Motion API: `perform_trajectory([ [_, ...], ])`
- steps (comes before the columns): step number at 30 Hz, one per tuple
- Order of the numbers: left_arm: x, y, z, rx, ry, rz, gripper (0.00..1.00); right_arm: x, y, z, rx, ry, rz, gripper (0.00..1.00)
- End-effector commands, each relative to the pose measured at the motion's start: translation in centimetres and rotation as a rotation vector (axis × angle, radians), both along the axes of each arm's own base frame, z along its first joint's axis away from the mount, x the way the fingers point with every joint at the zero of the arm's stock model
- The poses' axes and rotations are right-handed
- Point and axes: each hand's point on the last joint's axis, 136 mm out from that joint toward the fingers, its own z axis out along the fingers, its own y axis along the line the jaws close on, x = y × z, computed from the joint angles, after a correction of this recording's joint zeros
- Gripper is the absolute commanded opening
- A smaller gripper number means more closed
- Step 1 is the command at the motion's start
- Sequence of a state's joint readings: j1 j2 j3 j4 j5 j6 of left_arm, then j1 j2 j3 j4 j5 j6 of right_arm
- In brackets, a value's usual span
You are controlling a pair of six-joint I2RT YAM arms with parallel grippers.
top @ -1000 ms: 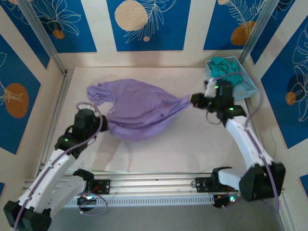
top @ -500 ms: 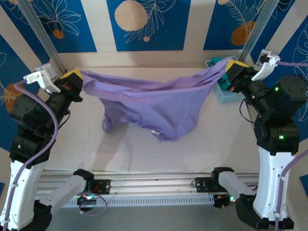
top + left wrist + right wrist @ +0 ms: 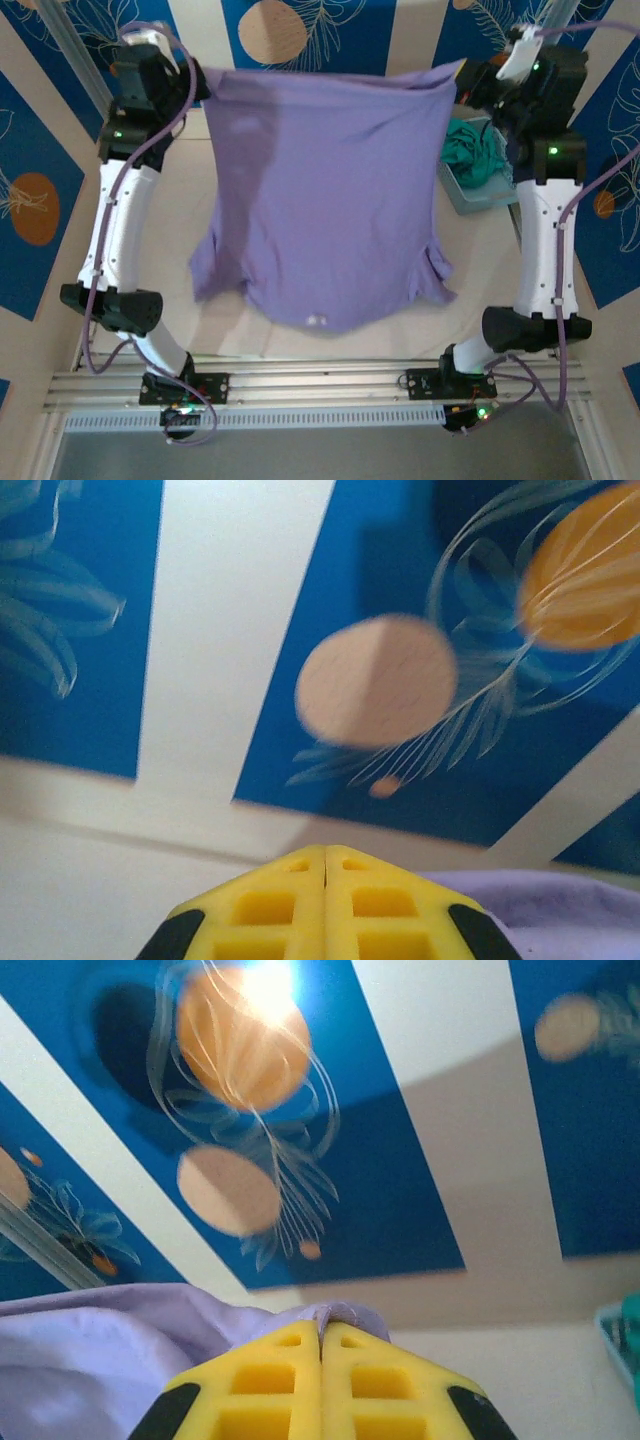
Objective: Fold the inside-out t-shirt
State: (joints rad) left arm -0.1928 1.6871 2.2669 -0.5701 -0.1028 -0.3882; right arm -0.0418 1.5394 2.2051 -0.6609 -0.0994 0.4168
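Lavender inside-out t-shirt (image 3: 325, 190) hangs spread flat, label at bottom.

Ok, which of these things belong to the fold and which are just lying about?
In the job: t-shirt, hung between both arms; left gripper and right gripper, each shut on an upper corner.
Lying about: teal garment; basket holding it, at the right.

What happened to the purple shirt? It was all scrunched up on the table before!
Both arms swung up and back. The left gripper and the right gripper lifted the t-shirt off the table and pulled it apart, so now it hangs spread wide between them. Neither let go: both stay shut on its top corners. The teal garment stayed in its basket.
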Motion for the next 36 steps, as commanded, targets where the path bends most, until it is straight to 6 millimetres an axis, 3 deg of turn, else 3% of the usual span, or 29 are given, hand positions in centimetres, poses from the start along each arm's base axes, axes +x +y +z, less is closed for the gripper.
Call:
perform_trajectory([
  [1,-10.7,2.0,14.6,-0.019,-0.401,-0.012,0.00,-6.6,-0.8,9.4,-0.063,-0.249,-0.049,0.00],
  [3,-14.2,2.4,17.3,-0.030,-0.494,-0.018,0.00,-8.1,-0.7,11.3,-0.070,-0.291,-0.046,0.00],
  [5,-17.2,2.9,18.6,-0.034,-0.537,-0.022,0.00,-9.1,-0.6,12.1,-0.064,-0.326,-0.035,0.00],
  [7,-18.4,3.0,17.8,-0.024,-0.519,-0.028,0.00,-8.8,-0.3,11.2,-0.046,-0.279,-0.001,0.00],
  [9,-18.3,2.9,15.5,-0.002,-0.461,-0.031,0.00,-8.1,0.4,9.6,-0.055,-0.217,0.033,0.00],
  [12,-16.5,3.0,9.1,0.033,-0.307,-0.015,0.00,-6.5,2.2,6.1,-0.106,-0.102,0.095,0.00],
  [13,-15.5,3.0,6.2,0.047,-0.248,-0.003,0.00,-5.5,2.7,4.0,-0.143,-0.037,0.103,0.00],
  [17,-10.6,3.2,-7.7,0.101,0.039,0.043,0.00,-1.3,5.6,-4.6,-0.312,0.209,0.164,0.00],
  [18,-9.6,2.9,-12.1,0.104,0.124,0.034,0.00,-0.3,6.4,-6.6,-0.361,0.253,0.172,0.00],
  [20,-9.3,2.0,-20.1,0.082,0.277,-0.009,0.00,0.9,7.4,-9.9,-0.466,0.304,0.161,0.00],
  [23,-11.7,1.5,-28.7,0.041,0.439,-0.043,0.00,0.6,6.8,-14.2,-0.466,0.392,0.140,0.00],
  [26,-15.3,1.4,-34.0,0.015,0.552,-0.073,0.00,-1.1,6.0,-19.6,-0.400,0.536,0.128,0.00],
  [30,-19.4,0.7,-38.7,-0.023,0.675,-0.135,0.00,-4.4,5.7,-27.3,-0.347,0.703,0.119,0.00],
  [32,-21.0,-0.6,-40.3,-0.079,0.727,-0.202,0.00,-6.4,5.6,-31.5,-0.327,0.787,0.127,0.00],
  [34,-22.5,-1.5,-41.3,-0.098,0.771,-0.249,0.00,-8.2,5.4,-34.4,-0.311,0.840,0.135,0.00],
  [36,-23.8,-2.2,-41.5,-0.079,0.777,-0.268,0.00,-9.6,5.5,-35.8,-0.281,0.854,0.150,0.00],
])
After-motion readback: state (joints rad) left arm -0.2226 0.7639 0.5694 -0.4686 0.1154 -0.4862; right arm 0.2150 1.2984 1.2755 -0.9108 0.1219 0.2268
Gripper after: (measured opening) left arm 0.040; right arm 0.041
